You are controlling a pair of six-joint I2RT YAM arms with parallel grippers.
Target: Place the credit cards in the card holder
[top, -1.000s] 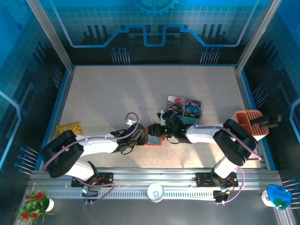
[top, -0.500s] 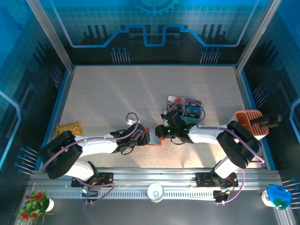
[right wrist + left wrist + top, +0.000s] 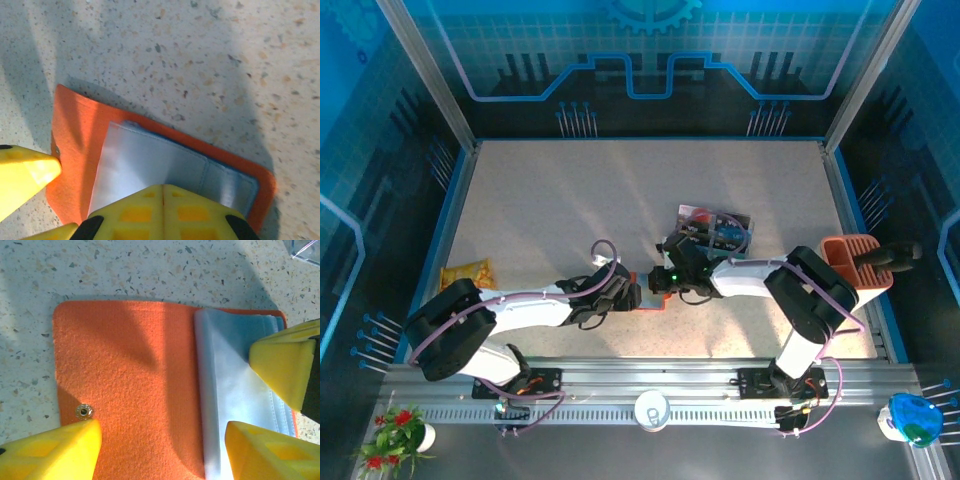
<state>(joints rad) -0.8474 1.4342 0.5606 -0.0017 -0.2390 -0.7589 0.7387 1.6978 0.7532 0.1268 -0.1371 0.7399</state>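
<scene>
Left claw is hanging spread over the near edge of the card holder. One yellow finger is sitting beside the snap, the other by the grey pockets, and it is pinching nothing. The card holder is lying open and flat on the table, just ahead of the arm bases, between the two claws. Right claw is pressed together with its tip resting on the grey pockets. It is carrying no card; whether it is nipping a pocket edge cannot be told. Farther back and to the right, the credit cards are sitting in a clear plastic tray, apart from the holder.

Likely step: steadying the holder and opening a pocket before any card is going in. To do it well:
- The left claw should be pinning the orange flap clear of the pocket mouth, so the holder is not sliding.
- The right claw should be lifting a pocket lip gently, not dragging the felt.
- One card should then be coming out of the tray by a short edge and feeding in square to the slot.

Risks: flat thin cards are probably hard to pick up, and the holder may be folding shut once released.
</scene>
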